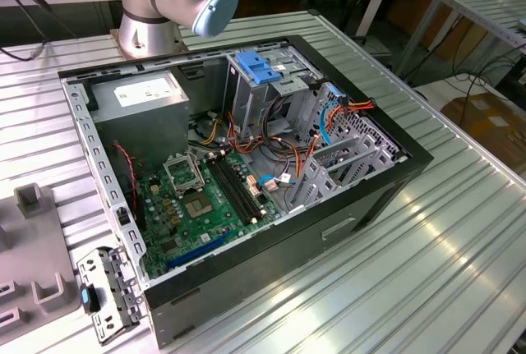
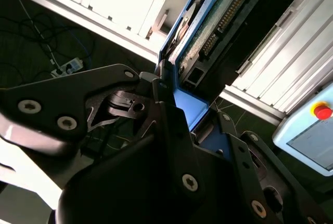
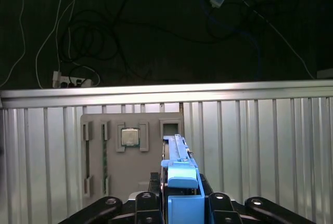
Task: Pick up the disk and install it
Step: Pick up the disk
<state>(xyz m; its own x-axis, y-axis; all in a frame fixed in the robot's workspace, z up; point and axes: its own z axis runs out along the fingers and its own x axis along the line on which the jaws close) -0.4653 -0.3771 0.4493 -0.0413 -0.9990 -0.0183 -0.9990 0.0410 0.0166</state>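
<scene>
My gripper (image 3: 179, 206) is shut on the disk (image 3: 180, 169), which stands on edge between the black fingers (image 3: 147, 203), its blue plastic rail facing the camera. In the second wrist view the disk (image 2: 223, 16) shows its green circuit board and connector, framed by the blue rail, with the gripper (image 2: 179, 96) clamped on its lower end. The disk hangs in the air above the ribbed metal table (image 3: 260, 141), over a grey fixture plate (image 3: 99, 182). In the exterior view, the open computer case (image 1: 246, 165) lies on its side, with a drive cage (image 1: 329, 149) at its right.
The fixture plate carries a processor chip (image 3: 130, 136) and a memory stick (image 3: 104, 156). In the case are a grey metal box (image 1: 140, 95), a blue ribbed bracket (image 1: 257, 66) and orange cables (image 1: 271, 144). The arm's base (image 1: 152, 29) stands behind the case. A metal bracket (image 1: 107, 292) lies by the front corner.
</scene>
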